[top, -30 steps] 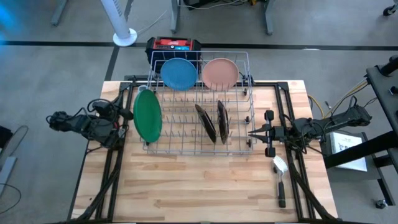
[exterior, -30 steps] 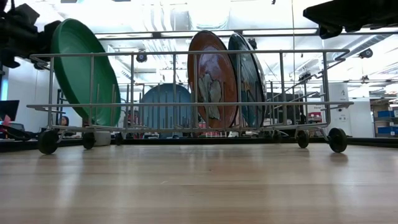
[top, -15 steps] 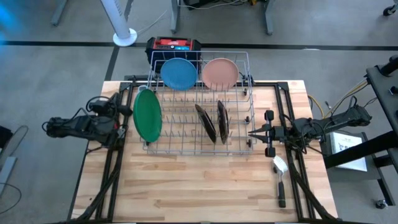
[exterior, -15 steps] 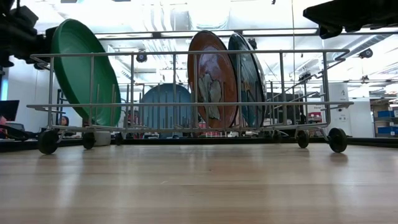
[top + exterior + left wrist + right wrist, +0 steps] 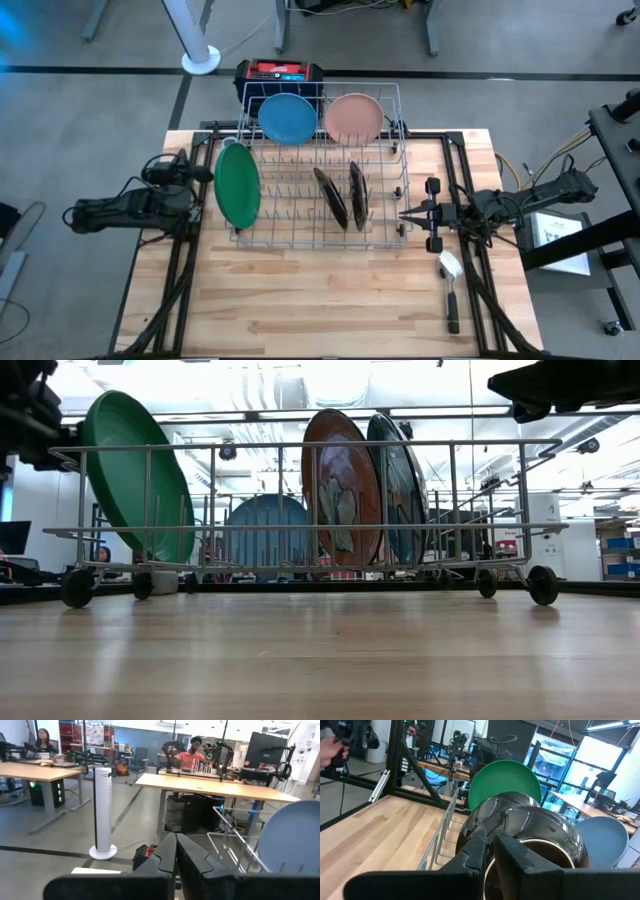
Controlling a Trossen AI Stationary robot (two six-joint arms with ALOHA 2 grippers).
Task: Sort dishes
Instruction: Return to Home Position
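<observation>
On the table (image 5: 330, 300), all five dishes stand on edge in the grey wire rack (image 5: 280, 243); clock directions are read from the high view, with 12 o'clock at the far edge.

1. Green plate (image 5: 237, 185): in the rack's 9 o'clock end, long axis running 12–6, top rim leaning out toward 9 o'clock.
2. Light blue plate (image 5: 288, 117) and pale pink plate (image 5: 353, 117): side by side at the 12 o'clock end, faces toward 6 o'clock, blue on the 9 o'clock side.
3. Orange-brown plate (image 5: 331, 198) and second dark plate (image 5: 356, 195): close together right of centre, edges running roughly 12–6, the first skewed toward 11–5.

Surroundings: a brush (image 5: 451, 290) lies on the table at the rack's 5 o'clock, white head toward 12, black handle toward 6. A red-and-black box (image 5: 279, 73) sits on the floor beyond the 12 o'clock edge.

Left gripper (image 5: 203, 175): off the rack's 9 o'clock side, near the green plate's rim. Its fingers (image 5: 165, 855) are pressed together, holding nothing.

Right gripper (image 5: 403, 212): at the rack's 3 o'clock wall, pointing toward 9. Its fingers (image 5: 475, 852) are closed to a sliver and grip nothing; contact with the wire cannot be judged.
</observation>
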